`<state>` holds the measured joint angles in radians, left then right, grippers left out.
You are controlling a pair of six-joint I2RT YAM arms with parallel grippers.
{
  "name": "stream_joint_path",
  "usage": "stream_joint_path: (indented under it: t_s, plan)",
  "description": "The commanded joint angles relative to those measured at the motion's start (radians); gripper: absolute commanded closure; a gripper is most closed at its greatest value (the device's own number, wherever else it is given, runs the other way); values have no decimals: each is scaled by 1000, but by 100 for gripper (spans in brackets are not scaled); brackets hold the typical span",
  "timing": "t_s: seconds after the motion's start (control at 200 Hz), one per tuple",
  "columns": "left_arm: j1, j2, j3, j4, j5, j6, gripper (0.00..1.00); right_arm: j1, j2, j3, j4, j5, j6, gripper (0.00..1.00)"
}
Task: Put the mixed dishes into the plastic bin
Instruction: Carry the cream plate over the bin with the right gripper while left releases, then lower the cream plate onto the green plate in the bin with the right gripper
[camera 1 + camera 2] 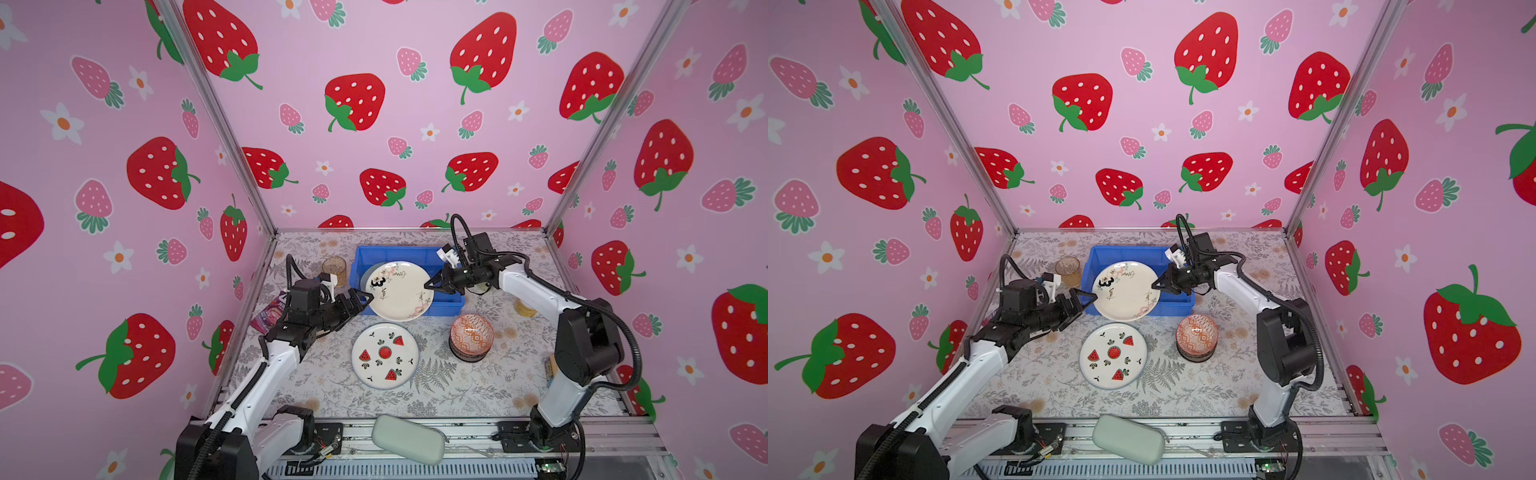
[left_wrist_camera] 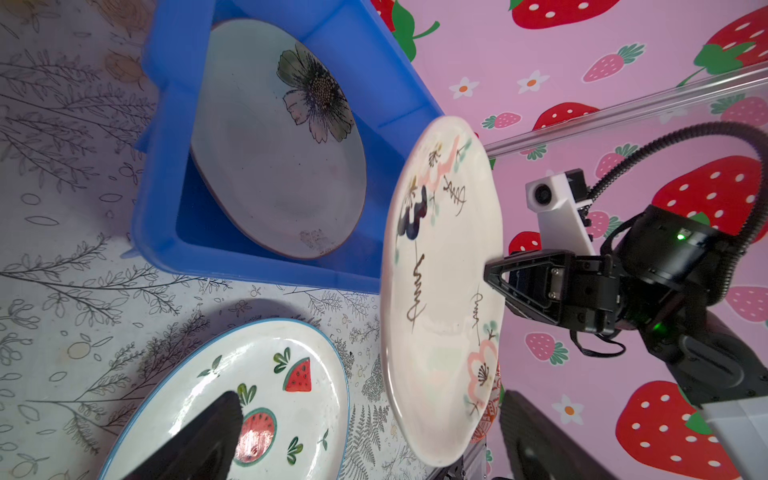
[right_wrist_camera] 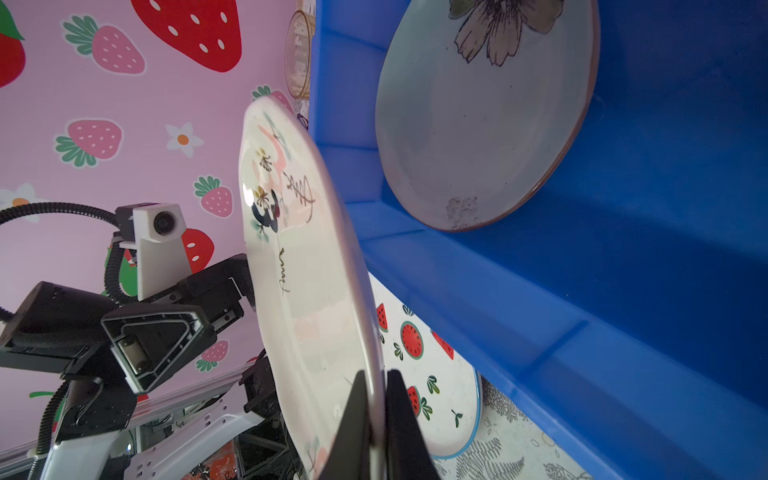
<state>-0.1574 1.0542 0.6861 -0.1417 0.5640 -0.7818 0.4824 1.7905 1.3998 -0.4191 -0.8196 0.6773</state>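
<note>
Grip: right gripper (image 1: 428,286) clenched on cream plate (image 1: 399,291) rim, over blue bin (image 1: 395,252); left gripper (image 1: 366,298) fingers released, spread beside opposite rim.

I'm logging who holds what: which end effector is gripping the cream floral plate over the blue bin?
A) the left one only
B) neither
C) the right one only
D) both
C: the right end effector is pinched shut on the rim of the cream floral plate, while the left end effector stands wide open at the opposite rim.
</note>
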Motion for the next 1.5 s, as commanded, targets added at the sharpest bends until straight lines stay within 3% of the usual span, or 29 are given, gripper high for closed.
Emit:
stream_joint_path:
  t_s: [0.0,0.295,0.885,1.496]
  plan:
    - [9,-3,49,-32,-34,9,1,-26,21,101,43,-65,-8,100]
    - [33,-6,51,-49,-32,13,1,-48,159,252,65,11,68,100]
    - [59,-53,11,-72,-30,15,1,-18,264,206,249,122,210,100]
    - [79,-96,-19,-103,-28,20,1,27,361,221,311,134,256,100]
